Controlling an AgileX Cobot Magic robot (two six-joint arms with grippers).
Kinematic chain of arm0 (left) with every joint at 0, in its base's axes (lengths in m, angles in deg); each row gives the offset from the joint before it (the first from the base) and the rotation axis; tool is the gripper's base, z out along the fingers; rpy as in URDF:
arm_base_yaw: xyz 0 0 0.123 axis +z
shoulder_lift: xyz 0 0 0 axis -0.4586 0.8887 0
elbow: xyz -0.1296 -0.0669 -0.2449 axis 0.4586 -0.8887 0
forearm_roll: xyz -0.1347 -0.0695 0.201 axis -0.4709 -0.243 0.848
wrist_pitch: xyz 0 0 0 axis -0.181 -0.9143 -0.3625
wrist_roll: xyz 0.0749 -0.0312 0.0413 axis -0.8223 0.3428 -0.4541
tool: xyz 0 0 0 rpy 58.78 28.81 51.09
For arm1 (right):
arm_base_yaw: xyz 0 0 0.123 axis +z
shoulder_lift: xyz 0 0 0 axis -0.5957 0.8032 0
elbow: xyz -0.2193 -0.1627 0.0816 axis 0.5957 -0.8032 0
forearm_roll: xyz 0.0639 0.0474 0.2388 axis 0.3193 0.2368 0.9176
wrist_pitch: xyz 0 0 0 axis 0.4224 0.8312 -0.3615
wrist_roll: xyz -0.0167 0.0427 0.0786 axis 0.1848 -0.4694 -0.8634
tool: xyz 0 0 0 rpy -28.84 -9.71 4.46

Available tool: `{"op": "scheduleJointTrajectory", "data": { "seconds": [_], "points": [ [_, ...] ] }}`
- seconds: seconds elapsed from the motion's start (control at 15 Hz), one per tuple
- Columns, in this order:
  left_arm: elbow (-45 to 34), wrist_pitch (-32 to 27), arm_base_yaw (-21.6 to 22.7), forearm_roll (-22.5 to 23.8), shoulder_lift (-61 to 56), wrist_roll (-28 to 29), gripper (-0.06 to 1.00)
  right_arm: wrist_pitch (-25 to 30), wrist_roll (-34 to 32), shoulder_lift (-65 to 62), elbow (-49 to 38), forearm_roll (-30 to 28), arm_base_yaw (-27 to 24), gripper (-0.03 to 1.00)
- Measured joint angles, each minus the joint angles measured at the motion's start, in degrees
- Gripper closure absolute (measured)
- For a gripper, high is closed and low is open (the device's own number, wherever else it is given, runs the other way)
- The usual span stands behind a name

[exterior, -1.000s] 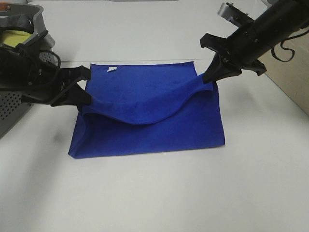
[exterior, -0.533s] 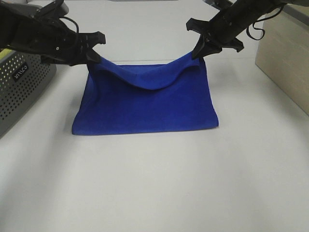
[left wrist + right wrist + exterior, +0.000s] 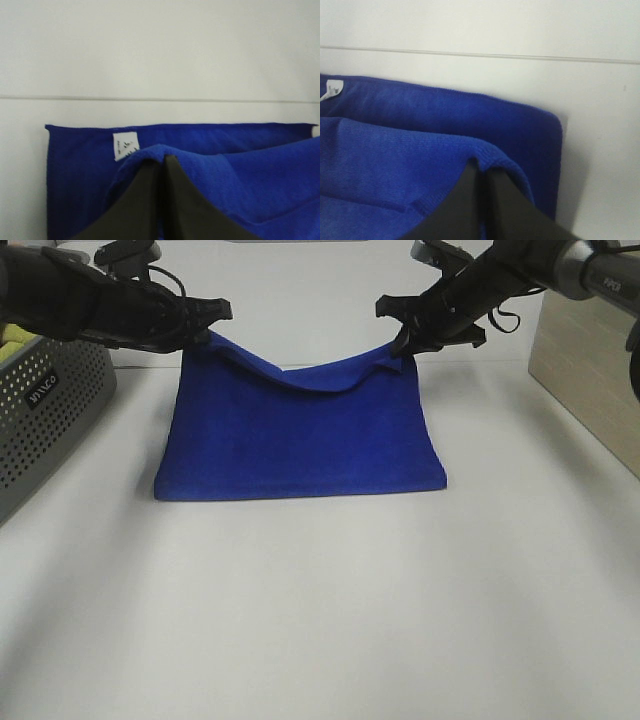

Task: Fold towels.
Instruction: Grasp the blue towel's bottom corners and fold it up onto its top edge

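On the white surface lies the blue towel, its upper layer sagging. Its raised corners are clenched by the left pincer and the right pincer.

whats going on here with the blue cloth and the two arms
Two robot arms are folding a blue towel on a white table. The left gripper and the right gripper are each shut on a corner of the upper layer, holding it raised near the far side with the fabric sagging between them. The lower layer lies flat. Its far edge and white tag show just beyond the held corners, so the fold is not yet laid down.
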State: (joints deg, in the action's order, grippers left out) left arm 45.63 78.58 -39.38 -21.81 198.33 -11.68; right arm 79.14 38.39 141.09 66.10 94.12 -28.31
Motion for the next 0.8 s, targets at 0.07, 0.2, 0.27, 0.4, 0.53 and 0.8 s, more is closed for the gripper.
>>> {"op": "scheduleJointTrajectory", "data": {
  "seconds": [0.07,0.2,0.27,0.4,0.53,0.8],
  "points": [
    [2.1,1.4,0.0,0.2,1.7,-0.3,0.94,-1.8,0.5,0.8,0.1,-0.1,0.0,0.97],
    [5.5,2.2,0.1,0.9,4.9,-1.9,0.94,-4.2,0.8,2.1,0.1,-0.1,0.0,0.97],
    [6.5,2.2,0.1,1.0,6.1,-2.2,0.94,-5.3,0.8,2.6,0.1,-0.2,0.0,0.97],
    [6.8,2.2,0.1,1.0,7.2,-2.2,0.91,-6.4,0.8,3.3,0.1,-0.2,0.0,0.91],
    [6.9,1.7,0.1,1.0,7.3,-2.2,0.76,-6.4,0.9,3.5,0.1,-0.3,0.0,0.73],
    [7.0,-0.5,0.3,4.6,6.7,-2.2,0.25,-1.4,0.9,2.3,0.1,-1.7,0.0,0.23]
  ]
}}
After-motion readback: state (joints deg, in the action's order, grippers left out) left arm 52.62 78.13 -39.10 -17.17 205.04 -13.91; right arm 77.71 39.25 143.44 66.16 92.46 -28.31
